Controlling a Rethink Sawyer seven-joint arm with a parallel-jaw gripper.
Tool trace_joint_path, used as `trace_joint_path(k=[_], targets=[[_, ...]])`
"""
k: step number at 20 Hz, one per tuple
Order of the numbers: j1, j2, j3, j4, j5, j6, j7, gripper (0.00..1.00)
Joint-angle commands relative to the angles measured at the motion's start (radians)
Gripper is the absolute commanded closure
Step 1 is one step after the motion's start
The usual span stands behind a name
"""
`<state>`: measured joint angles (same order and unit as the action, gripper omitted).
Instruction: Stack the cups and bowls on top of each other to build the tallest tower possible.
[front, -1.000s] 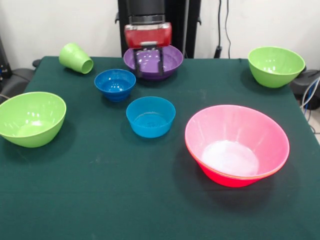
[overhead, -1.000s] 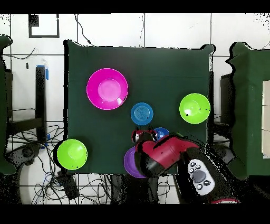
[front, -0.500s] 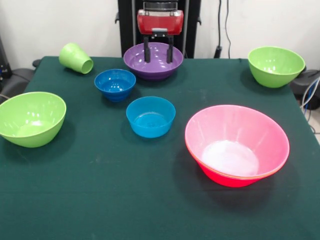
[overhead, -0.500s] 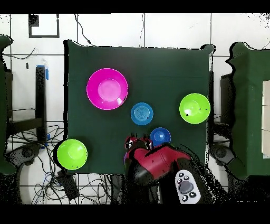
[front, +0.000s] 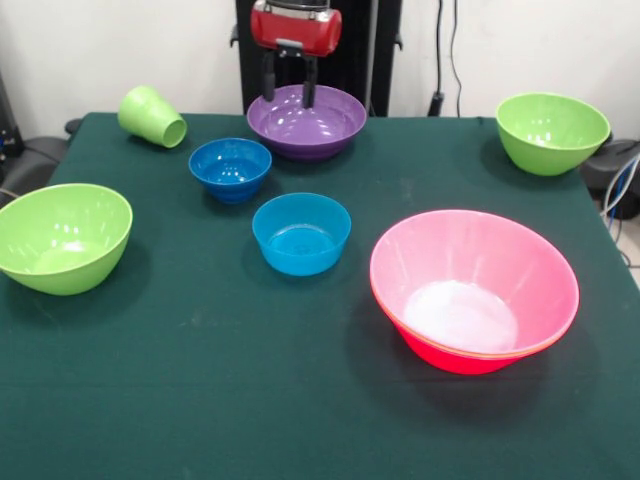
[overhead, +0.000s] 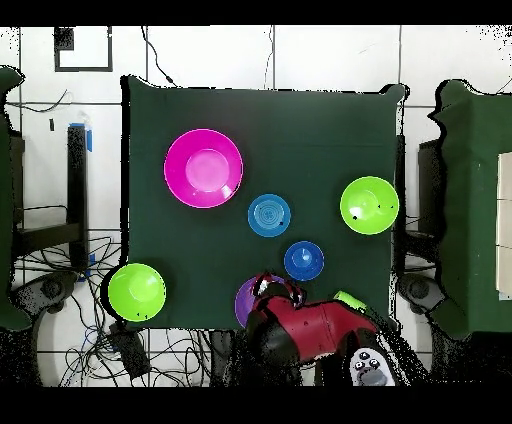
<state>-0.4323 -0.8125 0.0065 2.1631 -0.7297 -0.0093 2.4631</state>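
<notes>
Gripper (front: 287, 92) empty, fingers apart, hanging above the purple bowl's (front: 307, 122) front rim. 2 blue bowls (front: 230, 168) in front of it; pink bowl (front: 473, 291) front right. Green cup (front: 152, 116) tipped over, far left.

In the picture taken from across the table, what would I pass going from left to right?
Big green bowl → light-green cup on its side → dark blue bowl → lighter blue bowl → big pink bowl → green bowl.

Dark green table cloth (front: 200, 400); pink bowl (front: 474, 290), purple bowl (front: 306, 121), two blue bowls (front: 301, 233), two green bowls (front: 62, 237), light-green cup (front: 151, 116).
</notes>
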Motion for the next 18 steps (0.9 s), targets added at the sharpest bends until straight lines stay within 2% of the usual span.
trace_joint_path(k=[1, 5, 11, 18], targets=[[0.036, 0.148, -0.034, 0.069, 0.095, -0.078, 0.173, 0.0], [0.085, 0.196, -0.074, 0.056, 0.137, -0.142, 0.188, 0.0], [0.143, 0.245, -0.088, 0.045, 0.226, -0.215, 0.201, 0.0], [0.19, 0.214, -0.045, 0.086, 0.344, -0.218, 0.217, 0.0]])
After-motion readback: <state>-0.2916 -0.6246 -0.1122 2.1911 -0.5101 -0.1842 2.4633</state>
